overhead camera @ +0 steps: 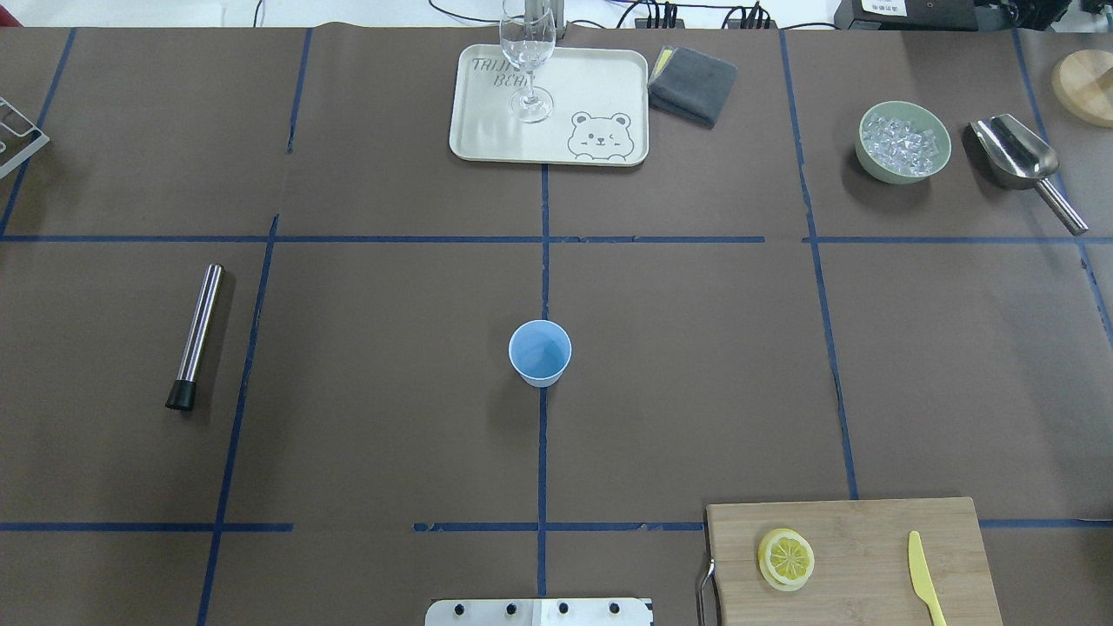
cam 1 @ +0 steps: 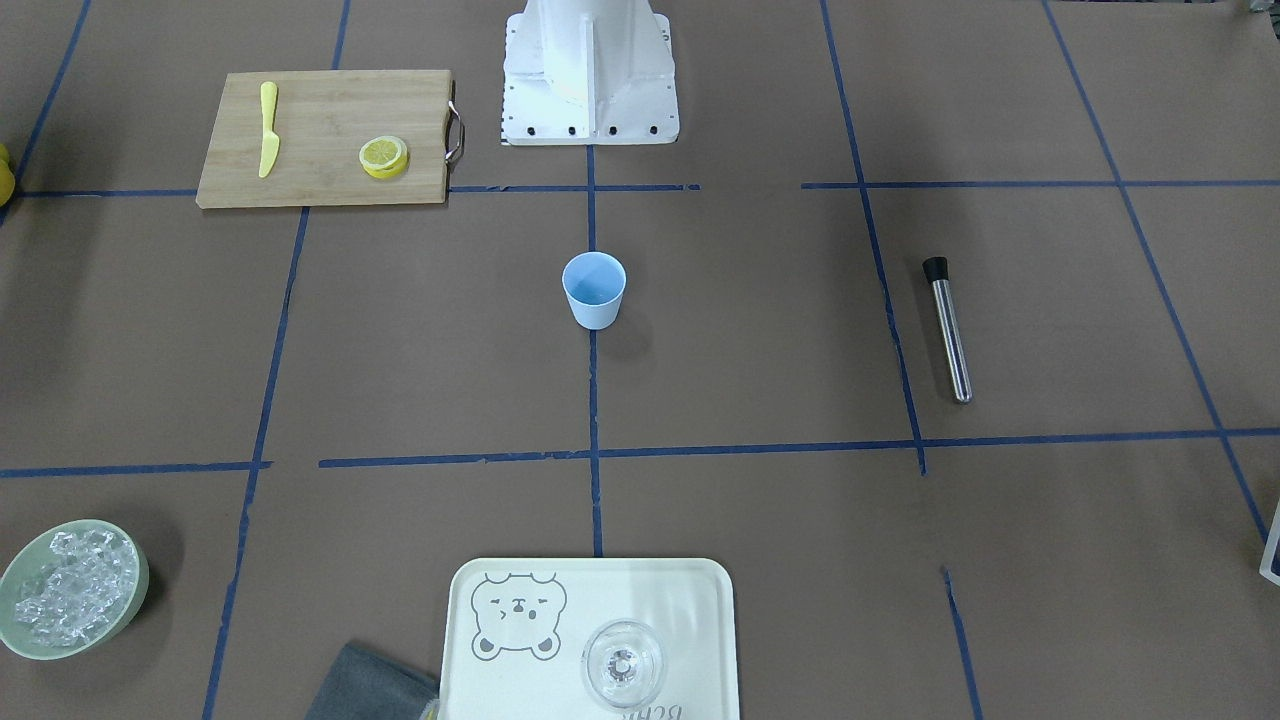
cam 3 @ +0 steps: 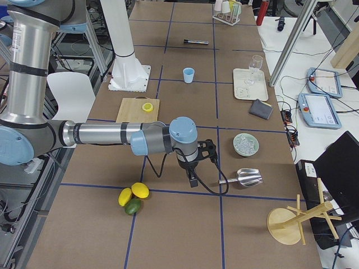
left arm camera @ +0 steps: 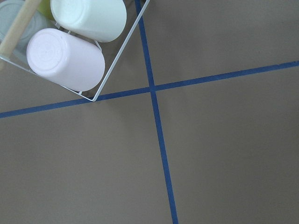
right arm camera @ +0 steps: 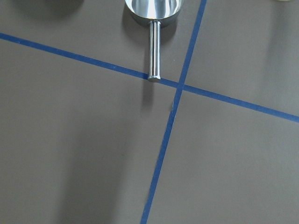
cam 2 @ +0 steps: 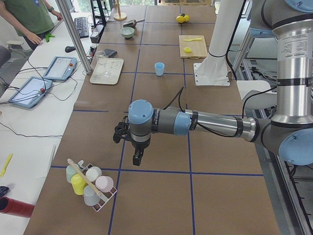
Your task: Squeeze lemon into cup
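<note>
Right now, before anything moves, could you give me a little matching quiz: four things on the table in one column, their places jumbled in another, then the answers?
Things:
1. lemon
2. cup
3. wine glass
4. ice cubes

Places:
A. on the cream tray
B. in the pale-green bowl
C. standing alone on the brown table, over a blue tape line
D. on the wooden cutting board

Pairs: 1-D, 2-C, 3-A, 4-B.

The cup [overhead camera: 540,352] stands mid-table. At the near right, the lemon [overhead camera: 786,557] lies on a cutting board [overhead camera: 869,530], a knife [overhead camera: 924,574] right of it. A glass [overhead camera: 527,43] stands on the far tray [overhead camera: 600,78].
</note>
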Controlling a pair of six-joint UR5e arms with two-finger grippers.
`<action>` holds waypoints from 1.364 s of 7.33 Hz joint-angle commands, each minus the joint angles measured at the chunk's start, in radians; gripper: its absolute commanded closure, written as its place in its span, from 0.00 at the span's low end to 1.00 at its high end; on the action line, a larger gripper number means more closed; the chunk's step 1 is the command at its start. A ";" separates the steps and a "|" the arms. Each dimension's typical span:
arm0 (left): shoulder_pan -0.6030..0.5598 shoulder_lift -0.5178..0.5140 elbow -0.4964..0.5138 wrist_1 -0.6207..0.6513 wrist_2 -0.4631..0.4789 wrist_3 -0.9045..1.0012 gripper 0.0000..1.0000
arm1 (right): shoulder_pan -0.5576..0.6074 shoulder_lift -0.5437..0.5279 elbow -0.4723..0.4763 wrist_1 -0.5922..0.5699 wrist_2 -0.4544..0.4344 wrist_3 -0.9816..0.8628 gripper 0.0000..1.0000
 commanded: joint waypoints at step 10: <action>0.004 -0.001 -0.001 -0.012 0.000 0.000 0.00 | -0.917 0.067 0.487 0.082 -0.394 1.115 0.00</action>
